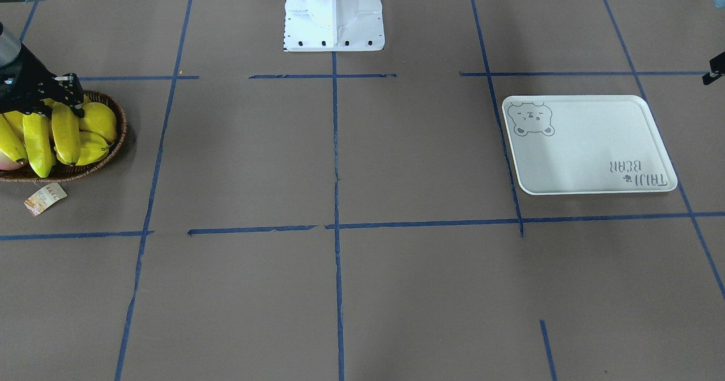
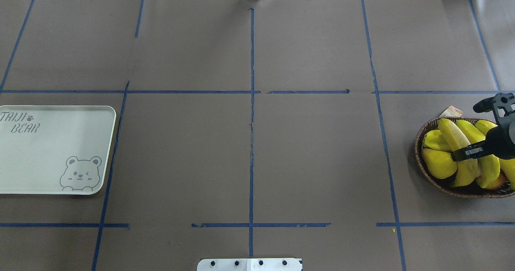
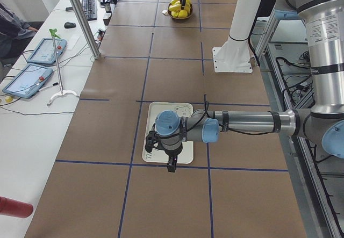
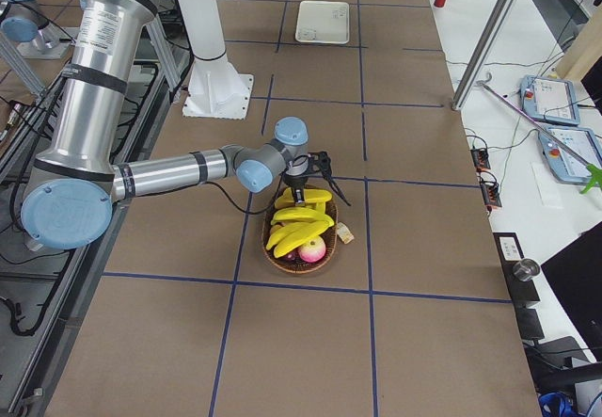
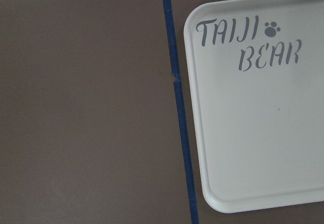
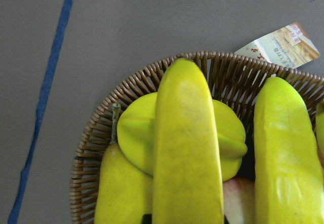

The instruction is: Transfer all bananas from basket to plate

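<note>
None of the bananas [image 2: 458,150] had reached the plate [image 2: 48,158], bare at the robot's left end by the left gripper [image 3: 171,165], whose fingers I couldn't make out; all lay in the basket [image 2: 419,152] at the right end, the right gripper [image 2: 476,130] half open and closing on one, nothing lifted yet.

Bananas [image 6: 187,148]: smooth, glossy yellow skin.
Basket [image 6: 96,133]: rough woven wicker, dark brown, dull.
Plate [image 5: 263,133]: smooth, matt white, plastic-looking; grey print.
Tag [image 6: 281,44]: printed paper, slight sheen.
Table cover [image 2: 314,162]: matt brown paper.
Tape [image 2: 251,162]: blue, matt, edges ragged in places.
Arms [image 4: 103,50]: brushed metal tubes, blue-grey plastic caps.
Base [image 1: 334,13]: glossy white paint.
</note>
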